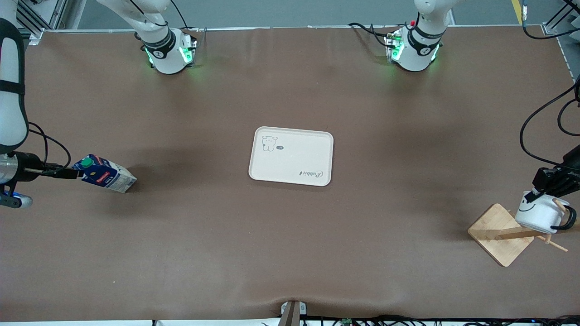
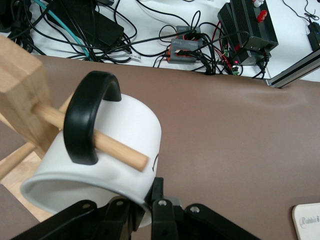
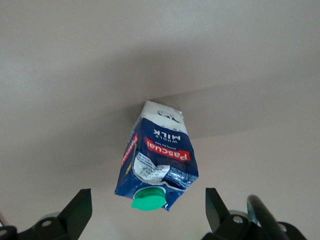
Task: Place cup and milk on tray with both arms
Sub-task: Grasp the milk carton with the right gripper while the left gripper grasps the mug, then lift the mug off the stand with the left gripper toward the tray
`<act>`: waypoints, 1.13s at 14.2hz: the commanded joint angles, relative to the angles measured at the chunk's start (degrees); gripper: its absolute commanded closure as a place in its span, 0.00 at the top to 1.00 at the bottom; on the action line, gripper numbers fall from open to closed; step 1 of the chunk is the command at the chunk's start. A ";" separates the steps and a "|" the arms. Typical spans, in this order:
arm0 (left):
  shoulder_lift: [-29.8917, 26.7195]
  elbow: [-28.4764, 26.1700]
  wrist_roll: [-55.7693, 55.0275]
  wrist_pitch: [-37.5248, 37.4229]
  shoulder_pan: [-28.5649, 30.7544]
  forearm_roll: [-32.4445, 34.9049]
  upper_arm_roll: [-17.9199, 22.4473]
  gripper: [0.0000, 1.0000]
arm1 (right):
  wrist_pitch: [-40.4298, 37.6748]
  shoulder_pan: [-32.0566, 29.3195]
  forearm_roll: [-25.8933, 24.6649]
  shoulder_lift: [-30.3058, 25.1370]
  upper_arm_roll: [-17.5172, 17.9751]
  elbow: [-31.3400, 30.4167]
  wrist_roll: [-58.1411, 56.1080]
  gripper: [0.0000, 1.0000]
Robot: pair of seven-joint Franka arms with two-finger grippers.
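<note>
Cream tray (image 1: 291, 156) is sitting mid-frame, ringed by bare brown table (image 1: 290, 253). I'm seeing left gripper (image 1: 534, 195) pinching the glossy cup's (image 1: 540, 214) rim at lower right; right gripper (image 1: 74, 173), jaws wide, is flanking the milk carton (image 1: 108, 175) at left edge.

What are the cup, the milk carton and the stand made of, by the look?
Cup: probably glazed ceramic or enamel, smooth white with a soft sheen; its black handle could be plastic.
Milk carton: coated paperboard, with printed faces and folded gable creases, plus a green plastic-looking cap.
Stand: light unpainted wood, likely bamboo, with visible grain and round dowel pegs.
</note>
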 commanded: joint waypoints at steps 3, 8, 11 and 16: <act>-8.53 -3.21 -13.58 -6.69 -0.40 8.04 -0.67 0.00 | 0.58 -0.99 1.09 -0.55 0.66 -3.40 2.77 1.00; -10.74 -2.25 -34.57 -10.04 -0.31 15.24 -8.73 0.00 | 6.12 -2.66 2.31 -0.90 0.74 -9.98 3.03 0.95; -8.38 0.82 -53.72 -10.04 -0.66 23.67 -17.69 0.00 | 6.47 -3.01 6.09 -0.90 0.74 -11.05 3.03 0.77; 3.12 7.06 -82.21 -10.04 -13.28 41.88 -22.91 0.00 | 0.77 -2.93 6.19 -0.81 0.92 -9.83 1.98 0.00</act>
